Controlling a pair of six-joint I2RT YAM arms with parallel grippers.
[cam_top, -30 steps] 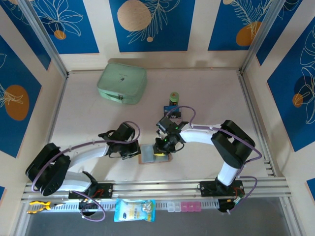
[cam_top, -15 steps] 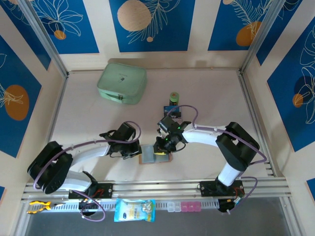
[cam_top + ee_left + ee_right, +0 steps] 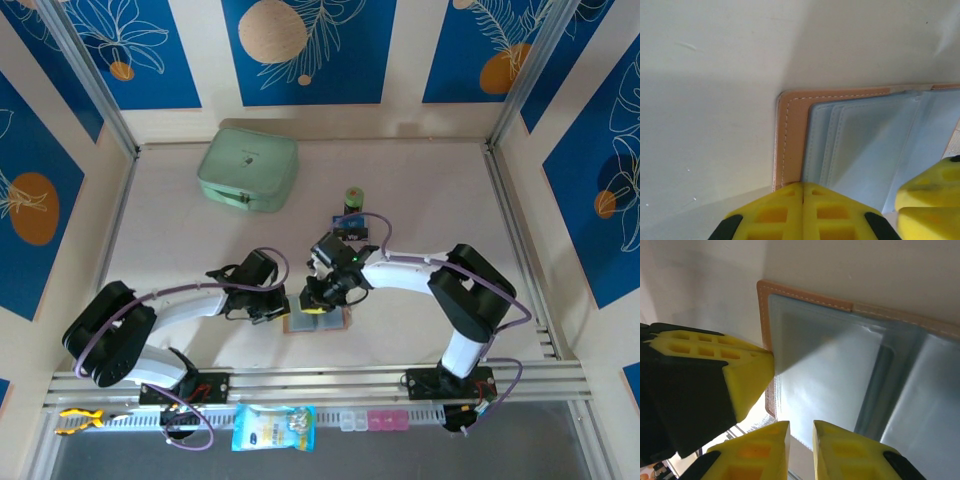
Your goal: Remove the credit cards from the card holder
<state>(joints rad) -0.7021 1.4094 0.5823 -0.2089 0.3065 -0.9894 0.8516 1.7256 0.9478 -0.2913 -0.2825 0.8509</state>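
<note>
Left pincer (image 3: 802, 196) and right pincer (image 3: 801, 439) angle down onto the card holder (image 3: 790, 130).

The overhead view was bright and even, sharp throughout, with only short soft shadows under the arms on the pale desk (image 3: 420, 180). Both wrist views were softer. The yellow jaws at their lower edges were blurred by closeness. Broad grey shadows crossed the desk in the left wrist view. In the right wrist view a pale sheen lay across the card holder (image 3: 840, 365).
</note>
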